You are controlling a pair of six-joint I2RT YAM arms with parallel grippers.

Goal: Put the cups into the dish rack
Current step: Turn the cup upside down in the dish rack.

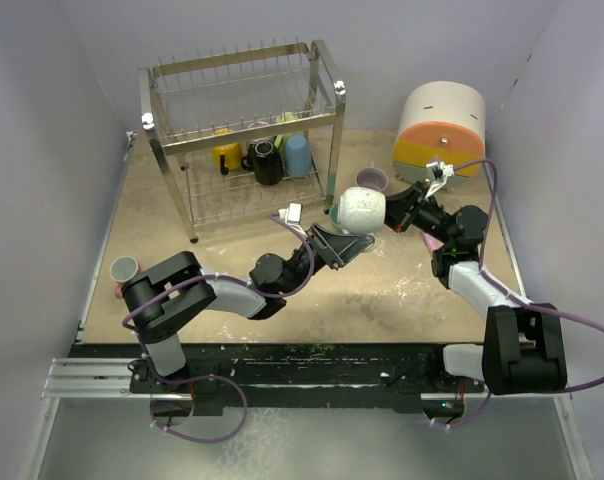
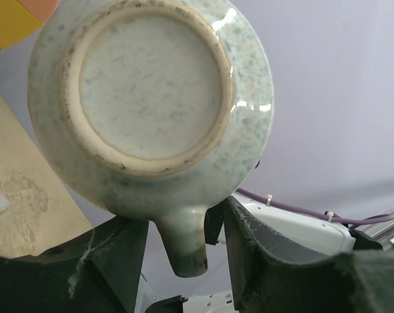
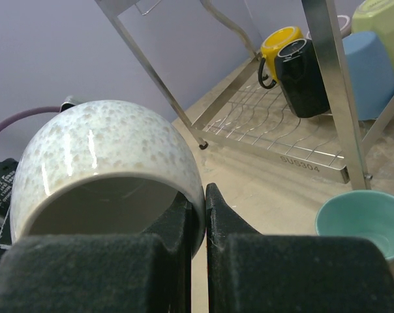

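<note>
Speckled cup (image 1: 360, 208) hangs in the air right of the dish rack (image 1: 247, 127), clear of the surface (image 1: 382, 300), with both arms on it.

- Right hand (image 3: 197, 208): clamped tight on the rim, one finger inside the mouth and one outside.
- Left hand (image 2: 181, 228): partly open, jaws on either side of the handle stub. Cannot tell whether they touch it.
- Cup axis is roughly level, mouth toward the right hand. The base faces the left wrist view and the handle points down into the left jaws.
- Rack lies left and far of the cup. The left arm is the nearer one, so it likely takes the cup.
- Lower tier holds a yellow cup (image 1: 228, 155), a black cup (image 1: 266, 160) and a blue cup (image 1: 298, 155).
</note>
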